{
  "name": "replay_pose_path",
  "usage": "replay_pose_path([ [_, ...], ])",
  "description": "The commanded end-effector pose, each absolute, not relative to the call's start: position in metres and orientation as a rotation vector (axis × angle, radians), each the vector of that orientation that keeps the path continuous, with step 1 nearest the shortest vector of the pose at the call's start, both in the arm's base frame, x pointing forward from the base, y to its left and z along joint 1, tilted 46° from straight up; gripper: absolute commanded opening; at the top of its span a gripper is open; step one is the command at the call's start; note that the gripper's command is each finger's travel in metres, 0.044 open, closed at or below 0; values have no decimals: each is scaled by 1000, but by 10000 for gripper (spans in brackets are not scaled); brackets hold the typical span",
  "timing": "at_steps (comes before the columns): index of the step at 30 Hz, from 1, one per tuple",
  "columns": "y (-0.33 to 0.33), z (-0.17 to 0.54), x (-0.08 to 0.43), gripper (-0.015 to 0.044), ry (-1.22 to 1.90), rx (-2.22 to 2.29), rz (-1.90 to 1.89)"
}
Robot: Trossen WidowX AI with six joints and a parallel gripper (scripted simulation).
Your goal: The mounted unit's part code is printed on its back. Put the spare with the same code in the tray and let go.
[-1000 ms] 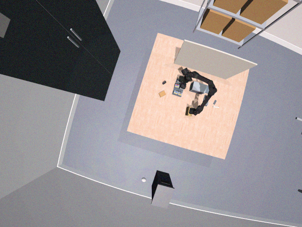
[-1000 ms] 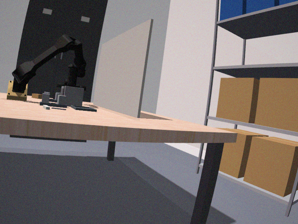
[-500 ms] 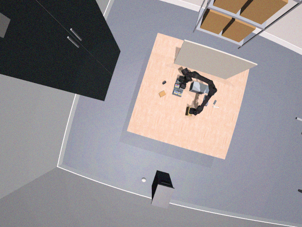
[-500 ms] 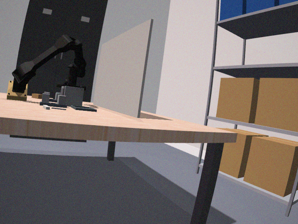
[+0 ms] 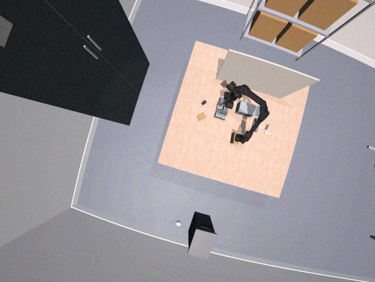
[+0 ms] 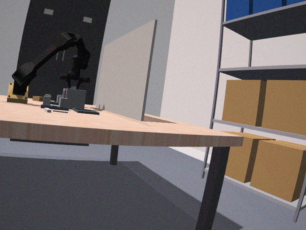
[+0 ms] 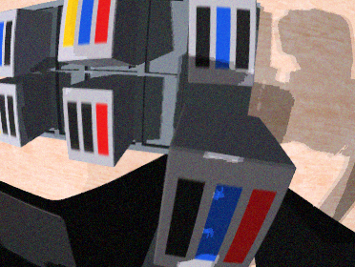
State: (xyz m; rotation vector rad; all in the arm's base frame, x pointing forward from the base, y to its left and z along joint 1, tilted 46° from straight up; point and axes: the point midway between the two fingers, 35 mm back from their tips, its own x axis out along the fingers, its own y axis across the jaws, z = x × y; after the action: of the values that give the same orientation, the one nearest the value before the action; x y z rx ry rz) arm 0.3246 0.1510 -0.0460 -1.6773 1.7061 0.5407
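Note:
My gripper (image 6: 73,86) is shut on a grey spare (image 7: 221,215) with black, blue and red stripes. It holds the spare above the right end of the spares' rack (image 7: 169,110) (image 5: 215,116). In the wrist view, a spare with black, blue and black stripes (image 7: 222,38), one with yellow, blue and red stripes (image 7: 87,24) and one with two black stripes and a red stripe (image 7: 88,126) stand in the rack. A low, dark rimmed tray (image 6: 86,111) lies beside the large grey block in the exterior view. The mounted unit's printed back is not readable.
The large grey block (image 5: 243,108) (image 6: 76,98) stands between the rack and the arm's middle. An upright panel (image 5: 266,73) (image 6: 126,66) stands behind. A small grey block (image 6: 46,100) stands on a dark base. A white bar (image 5: 267,132) and an orange-brown box (image 5: 201,116) lie on the table.

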Motion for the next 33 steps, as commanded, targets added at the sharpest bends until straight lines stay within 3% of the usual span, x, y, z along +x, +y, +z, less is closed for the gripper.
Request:
replay_pose_path([
  [1, 159, -36, 323, 0, 1708, -1668, 538],
  [21, 184, -14, 324, 0, 1708, -1667, 540],
  [33, 130, 52, 353, 0, 1691, -1655, 572],
])
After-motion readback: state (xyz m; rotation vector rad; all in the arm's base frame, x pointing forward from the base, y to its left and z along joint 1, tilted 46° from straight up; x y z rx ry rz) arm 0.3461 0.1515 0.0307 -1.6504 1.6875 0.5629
